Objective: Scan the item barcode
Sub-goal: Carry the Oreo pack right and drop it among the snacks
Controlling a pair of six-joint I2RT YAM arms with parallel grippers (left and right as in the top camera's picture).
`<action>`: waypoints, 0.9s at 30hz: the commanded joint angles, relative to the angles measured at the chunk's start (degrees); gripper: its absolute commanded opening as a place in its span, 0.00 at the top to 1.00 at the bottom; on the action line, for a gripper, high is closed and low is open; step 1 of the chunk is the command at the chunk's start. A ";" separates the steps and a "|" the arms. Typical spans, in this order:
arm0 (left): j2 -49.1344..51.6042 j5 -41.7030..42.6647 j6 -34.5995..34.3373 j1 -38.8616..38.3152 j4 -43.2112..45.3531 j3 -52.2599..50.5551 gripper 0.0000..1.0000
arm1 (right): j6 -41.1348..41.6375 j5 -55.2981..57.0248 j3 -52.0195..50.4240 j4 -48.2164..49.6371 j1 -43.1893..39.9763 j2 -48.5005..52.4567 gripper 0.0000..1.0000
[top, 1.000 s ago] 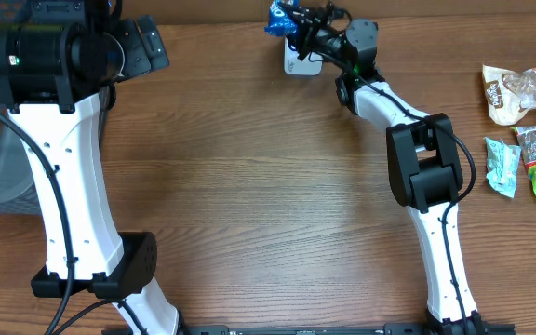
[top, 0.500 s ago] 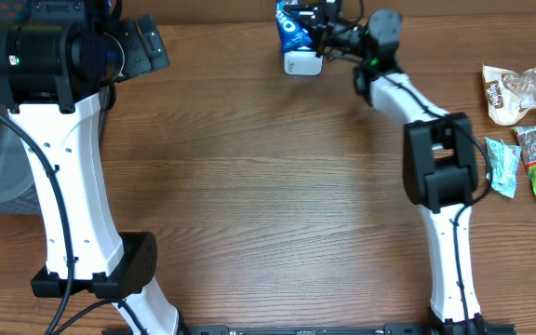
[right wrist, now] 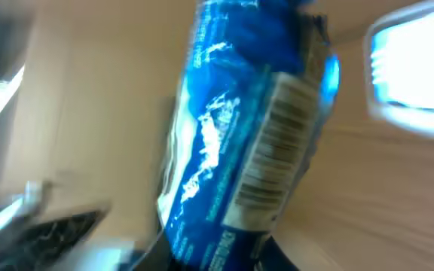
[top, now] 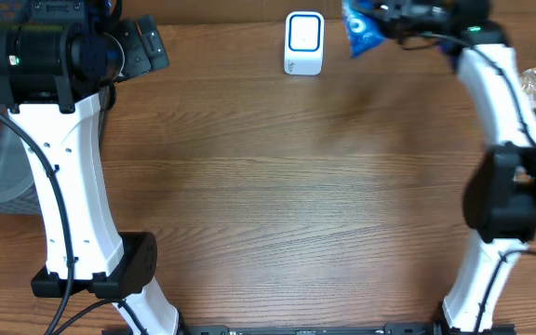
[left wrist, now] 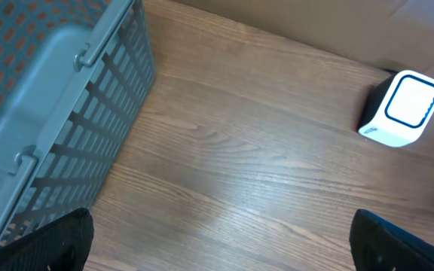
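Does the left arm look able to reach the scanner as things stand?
Probably yes. Bare table lies between the open left hand and the scanner; the right hand holds the blue packet off to the scanner's far side, not in between.

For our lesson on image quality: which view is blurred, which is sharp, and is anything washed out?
Right wrist view: motion smear, blue packet and barcode streaky, scanner washed out bright. Left wrist view: sharp, basket slats crisp. Overhead view: mostly sharp, slight blur around the packet.

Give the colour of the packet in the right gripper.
Packet: blue; best in right wrist view.
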 commanded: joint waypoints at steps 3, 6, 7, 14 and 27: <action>-0.24 -0.74 0.44 0.09 -0.09 0.02 0.00 | -28.26 51.47 0.35 -19.54 -1.49 -8.22 0.96; -0.24 -0.76 0.44 0.09 -0.09 0.02 0.00 | -26.82 63.63 0.35 -25.90 -1.84 -10.84 0.96; -0.24 -0.76 0.42 0.09 -0.09 0.02 0.00 | -24.41 67.38 0.35 -27.63 -2.32 -11.52 0.96; -0.24 -0.76 0.42 0.07 -0.09 0.02 0.00 | -5.90 85.50 -0.85 -39.26 -8.22 -12.00 0.96; -0.24 -0.74 0.44 0.07 -0.09 0.02 0.00 | -6.34 81.18 -6.23 -37.05 -20.28 -12.11 0.39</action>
